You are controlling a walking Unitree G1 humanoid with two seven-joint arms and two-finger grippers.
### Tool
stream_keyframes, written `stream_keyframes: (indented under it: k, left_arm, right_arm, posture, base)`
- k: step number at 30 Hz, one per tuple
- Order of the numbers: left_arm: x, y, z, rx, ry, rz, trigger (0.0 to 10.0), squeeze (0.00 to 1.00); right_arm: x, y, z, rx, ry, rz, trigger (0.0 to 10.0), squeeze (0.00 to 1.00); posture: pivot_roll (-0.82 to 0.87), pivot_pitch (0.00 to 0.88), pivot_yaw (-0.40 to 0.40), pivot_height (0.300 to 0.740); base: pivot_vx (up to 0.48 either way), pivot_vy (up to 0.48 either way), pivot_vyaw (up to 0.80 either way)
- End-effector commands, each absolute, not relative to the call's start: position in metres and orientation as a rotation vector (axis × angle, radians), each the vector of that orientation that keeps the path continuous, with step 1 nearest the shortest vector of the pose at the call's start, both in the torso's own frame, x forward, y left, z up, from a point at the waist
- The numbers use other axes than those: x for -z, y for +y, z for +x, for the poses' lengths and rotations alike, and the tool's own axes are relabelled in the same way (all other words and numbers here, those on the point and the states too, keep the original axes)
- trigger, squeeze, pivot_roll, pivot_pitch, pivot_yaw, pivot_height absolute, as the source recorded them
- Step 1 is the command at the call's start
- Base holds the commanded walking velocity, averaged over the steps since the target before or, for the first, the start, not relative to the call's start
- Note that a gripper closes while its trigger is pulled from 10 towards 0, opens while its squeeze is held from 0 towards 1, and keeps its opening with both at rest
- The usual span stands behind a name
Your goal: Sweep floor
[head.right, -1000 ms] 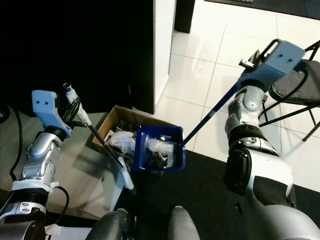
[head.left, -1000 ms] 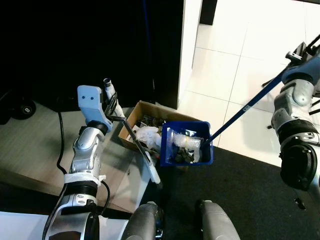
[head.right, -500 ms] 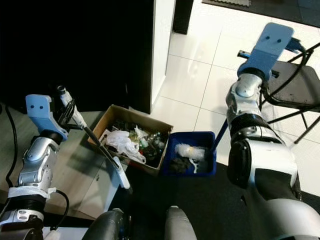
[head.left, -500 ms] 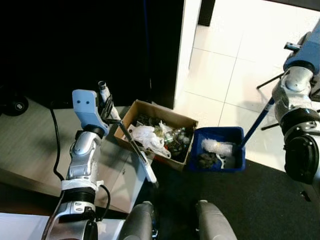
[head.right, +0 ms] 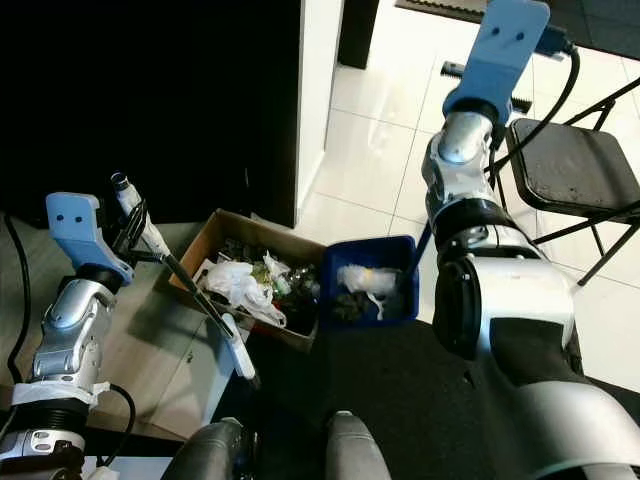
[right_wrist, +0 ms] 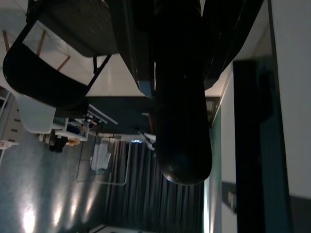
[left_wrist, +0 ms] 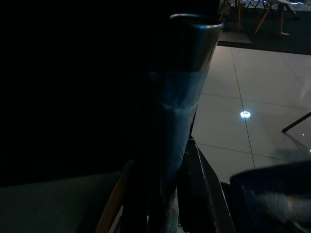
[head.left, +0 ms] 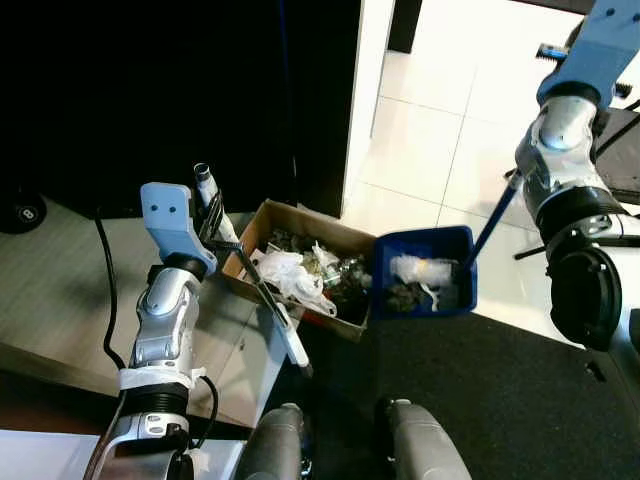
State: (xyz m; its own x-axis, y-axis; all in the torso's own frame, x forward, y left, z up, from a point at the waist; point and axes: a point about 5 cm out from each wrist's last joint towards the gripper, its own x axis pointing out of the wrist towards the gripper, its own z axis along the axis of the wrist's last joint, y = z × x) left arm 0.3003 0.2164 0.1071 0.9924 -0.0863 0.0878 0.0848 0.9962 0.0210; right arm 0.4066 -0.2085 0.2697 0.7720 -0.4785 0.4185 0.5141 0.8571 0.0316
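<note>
One cardboard box (head.left: 300,268) of rubbish. One blue dustpan (head.left: 424,283) with litter. One broom (head.left: 262,290). One black chair (head.right: 572,180). Two robot arms, two grippers: left gripper (head.left: 208,205), right gripper (head.right: 500,75).

Dustpan (head.left: 423,283) off box (head.left: 300,268) top, now just beside it.

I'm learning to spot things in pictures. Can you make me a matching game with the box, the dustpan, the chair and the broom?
Things:
1. cardboard box
2. blue dustpan
3. black chair
4. broom

Descriptions:
A. stands on the white tiles, behind the robot's right arm
B. full of rubbish, between the broom and the dustpan
C. held by the left gripper, slanting down beside the box
D. holds white and dark scraps, on a long blue handle

Pairs: 1-B, 2-D, 3-A, 4-C
</note>
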Motion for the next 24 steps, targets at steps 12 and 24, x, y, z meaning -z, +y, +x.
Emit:
stream_keyframes:
  k: [12,24]
  left_arm:
    - [-0.115,0.209,0.301,0.119,-0.121,0.021,10.0,0.00]
    - [-0.115,0.207,0.301,0.122,-0.124,0.016,10.0,0.00]
  right_arm:
    - [-0.264,-0.212,0.407,0.523,-0.393,-0.092,10.0,0.00]
    - [-0.280,-0.218,0.405,0.572,-0.451,0.064,10.0,0.00]
  posture:
    - [0.12,0.053,-0.061,0.740]
    - [0.12,0.048,-0.059,0.740]
  base:
    - [0.000,0.000,0.00]
    - [0.000,0.000,0.00]
